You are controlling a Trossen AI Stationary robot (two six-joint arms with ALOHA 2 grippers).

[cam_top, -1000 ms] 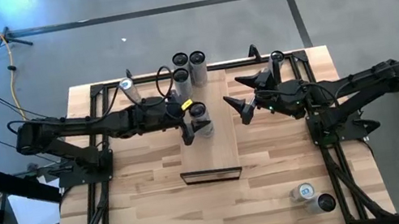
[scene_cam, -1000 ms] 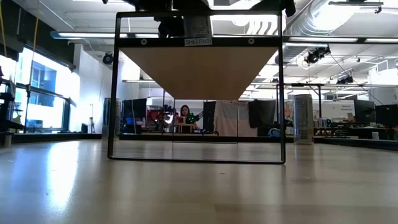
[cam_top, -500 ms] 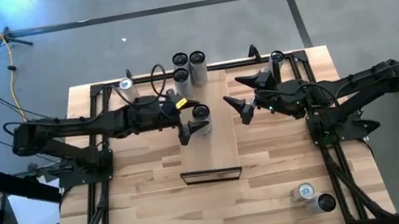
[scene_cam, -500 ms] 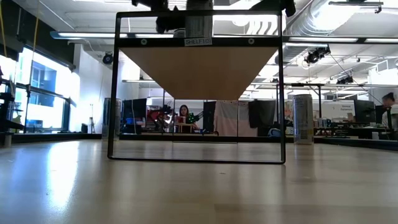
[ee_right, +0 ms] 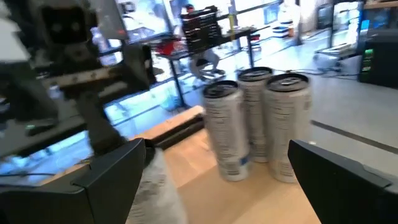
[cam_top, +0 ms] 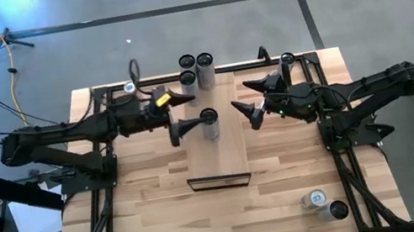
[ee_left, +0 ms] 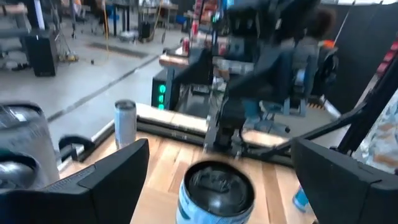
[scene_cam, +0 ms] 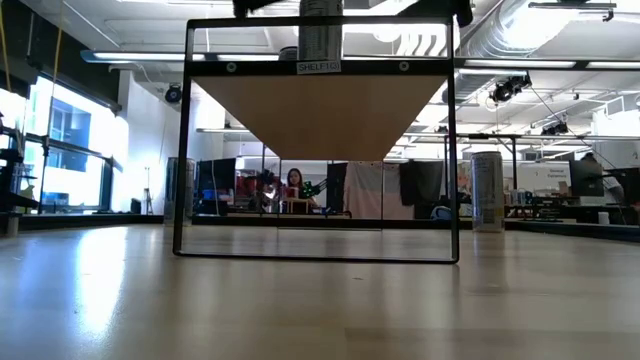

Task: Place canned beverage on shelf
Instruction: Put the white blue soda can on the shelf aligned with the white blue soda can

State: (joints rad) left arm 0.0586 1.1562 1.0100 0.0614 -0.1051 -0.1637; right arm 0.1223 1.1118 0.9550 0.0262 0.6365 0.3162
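Note:
A silver beverage can (cam_top: 209, 122) stands upright on its base on the pale wooden shelf (cam_top: 230, 150), mid-length and midway across its width. My left gripper (cam_top: 181, 114) hovers just left of the can, open and level, touching nothing. In the left wrist view the can (ee_left: 216, 190) shows between and beyond the spread fingers. My right gripper (cam_top: 245, 101) hangs open over the shelf's right edge. From table height the can (scene_cam: 320, 40) shows on top of the raised shelf (scene_cam: 320, 115).
Three more cans (cam_top: 195, 70) stand clustered at the shelf's far end, also seen from the right wrist (ee_right: 255, 121). Two cans (cam_top: 326, 204) sit at the table's near right corner. Black arm frames run along both table sides. Bare tabletop (cam_top: 165, 217) lies near the front.
My left gripper has drawn back from the can toward the table's left edge and risen a little. The can stays upright in the same place on the shelf. My right gripper has kept still.

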